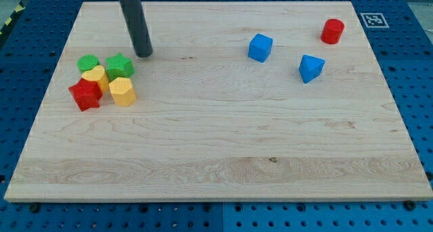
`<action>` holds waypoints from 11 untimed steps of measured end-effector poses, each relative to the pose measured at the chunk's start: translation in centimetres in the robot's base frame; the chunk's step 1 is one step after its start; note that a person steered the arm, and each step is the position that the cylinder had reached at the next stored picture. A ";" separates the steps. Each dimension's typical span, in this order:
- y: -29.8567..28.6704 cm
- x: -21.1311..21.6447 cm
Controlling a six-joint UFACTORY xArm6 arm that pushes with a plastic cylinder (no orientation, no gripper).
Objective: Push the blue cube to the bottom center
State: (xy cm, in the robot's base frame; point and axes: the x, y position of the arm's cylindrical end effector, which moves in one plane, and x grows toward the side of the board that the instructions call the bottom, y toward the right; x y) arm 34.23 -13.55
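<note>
Camera view, taken from the near edge toward the far one: the wooden board (216,157) fills most of the scene and lies on a blue perforated table (419,70).

Nearest of the blocks is a cluster toward nine o'clock of the board's centre. The red star-shaped block (85,94) and the yellow hexagonal block (122,91) sit closest to the near edge. A second yellow block (97,76), shape unclear, lies just behind them, touching both. Behind that stand a green round block (88,62) and a green star-shaped block (120,65).

My tip (143,55) rests on the board just at one o'clock of the green star-shaped block, close to it, though I cannot tell whether they touch. The rod rises from there toward the view's top. It has no jaws, so it neither opens nor closes, and it holds nothing.

Farther round, toward two o'clock of the board's centre, a blue wedge-like block (310,67) stands alone. The blue cube (260,47) lies at ten o'clock of that wedge, near it but apart, and well apart from my tip, at roughly three o'clock of it. Farthest back, the red cylinder (332,31) sits at one o'clock of the wedge, near a small black-and-white marker (372,19) at the board's far corner.
</note>
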 end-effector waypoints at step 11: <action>24.5 8.0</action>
State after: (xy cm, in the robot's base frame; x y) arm 42.21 10.96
